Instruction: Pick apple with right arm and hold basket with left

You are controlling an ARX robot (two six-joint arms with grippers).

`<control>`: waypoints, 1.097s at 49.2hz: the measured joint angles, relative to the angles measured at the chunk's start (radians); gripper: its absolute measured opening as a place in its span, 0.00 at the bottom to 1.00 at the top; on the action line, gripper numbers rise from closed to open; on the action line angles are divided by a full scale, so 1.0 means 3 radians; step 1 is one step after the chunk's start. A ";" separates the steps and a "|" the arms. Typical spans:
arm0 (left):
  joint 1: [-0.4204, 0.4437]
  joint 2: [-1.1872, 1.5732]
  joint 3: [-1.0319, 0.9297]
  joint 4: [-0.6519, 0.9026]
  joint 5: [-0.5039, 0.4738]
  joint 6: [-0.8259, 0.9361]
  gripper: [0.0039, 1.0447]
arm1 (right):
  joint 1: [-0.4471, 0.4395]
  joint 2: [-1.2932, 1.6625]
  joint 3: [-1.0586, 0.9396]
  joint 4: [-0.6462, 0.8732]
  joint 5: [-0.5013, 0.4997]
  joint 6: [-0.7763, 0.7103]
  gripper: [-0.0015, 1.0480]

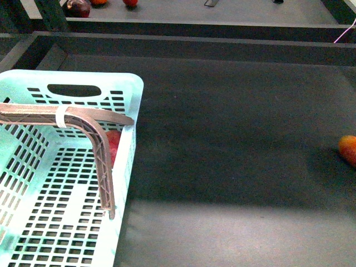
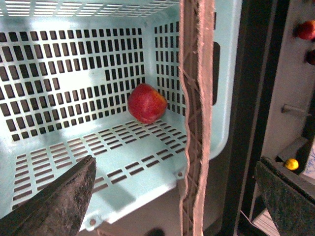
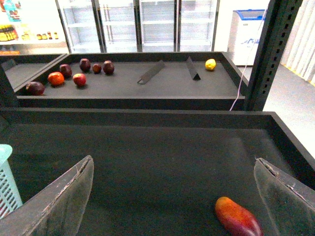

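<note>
With both sets of jaws spread wide and empty, the basket (image 1: 131, 100) is unheld and could probably slide; the apple (image 2: 146, 103) lies inside.

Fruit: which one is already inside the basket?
The apple, round and red, in a corner of the basket. The elongated orange-red fruit lies on the dark near tray; the others sit on the far shelf.
</note>
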 joint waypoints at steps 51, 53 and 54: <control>0.0671 -0.1615 -0.1789 0.3009 0.0551 0.5291 0.03 | 0.0000 0.0000 0.0000 0.0000 0.0001 0.0000 0.91; 0.0673 -0.1651 -0.1798 0.2967 0.0551 0.5296 0.03 | 0.0000 0.0000 0.0000 0.0000 0.0001 0.0000 0.91; 0.0673 -0.1685 -0.1799 0.2937 0.0551 0.5297 0.03 | 0.0000 0.0000 0.0000 0.0000 0.0000 0.0001 0.91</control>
